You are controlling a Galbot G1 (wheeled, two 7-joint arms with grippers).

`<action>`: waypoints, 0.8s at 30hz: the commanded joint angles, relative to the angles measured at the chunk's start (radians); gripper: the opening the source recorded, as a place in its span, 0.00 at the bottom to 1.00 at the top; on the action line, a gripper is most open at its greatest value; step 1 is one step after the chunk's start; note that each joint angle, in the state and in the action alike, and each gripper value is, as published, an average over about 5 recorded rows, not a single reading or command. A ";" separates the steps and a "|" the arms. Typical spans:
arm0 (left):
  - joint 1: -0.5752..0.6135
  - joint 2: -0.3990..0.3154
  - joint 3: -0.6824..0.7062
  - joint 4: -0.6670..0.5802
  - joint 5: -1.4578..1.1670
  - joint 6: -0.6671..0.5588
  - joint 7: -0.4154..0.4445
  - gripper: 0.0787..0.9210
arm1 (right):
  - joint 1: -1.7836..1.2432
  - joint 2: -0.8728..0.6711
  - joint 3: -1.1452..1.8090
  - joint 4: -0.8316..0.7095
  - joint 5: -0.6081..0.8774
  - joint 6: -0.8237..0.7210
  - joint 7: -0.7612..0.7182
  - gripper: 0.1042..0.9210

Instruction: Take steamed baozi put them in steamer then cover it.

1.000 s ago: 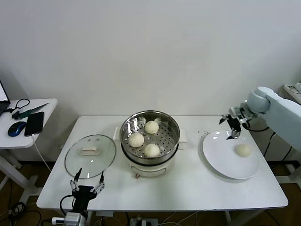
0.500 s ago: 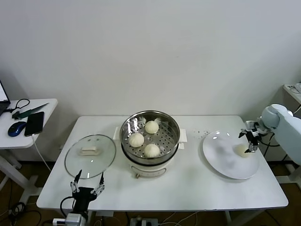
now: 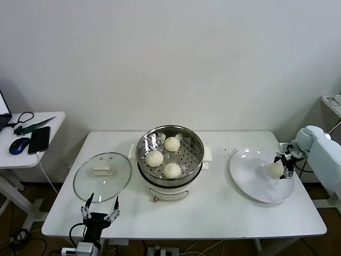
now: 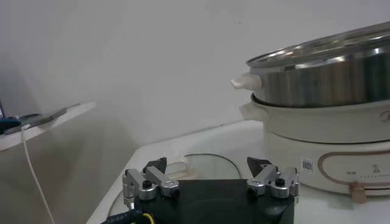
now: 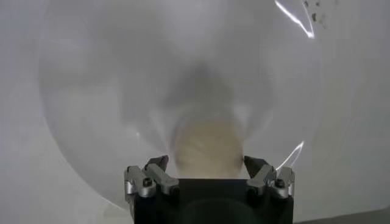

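Right claw low over the white plate at the right end of the desk, open wide, one finger on each side of the last baozi. Nothing held yet. In the right wrist view, the same baozi right between the two fingers, so the claw looks lined up for a grab. Looks like the next job: squeeze softly, because a soft bun squashes easily.

Three baozi already inside the steamer in the middle of the desk: one at the far side, one at the left, one at the near side. An empty spot on the right of the basket floor, likely room for the fourth bun.

Cover flat on the desk just left of the steamer, handle up, out of the way so the buns can go in first. Probably the last step, not done yet.

Left claw parked at the near edge of the desk, just near of the cover, open wide and empty. In the left wrist view, the left claw pointing toward the cover and the steamer, maybe waiting for its turn.
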 commanded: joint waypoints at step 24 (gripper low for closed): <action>0.011 0.003 -0.003 0.000 0.004 -0.004 0.000 0.88 | 0.101 0.042 -0.049 -0.063 0.070 0.001 -0.029 0.72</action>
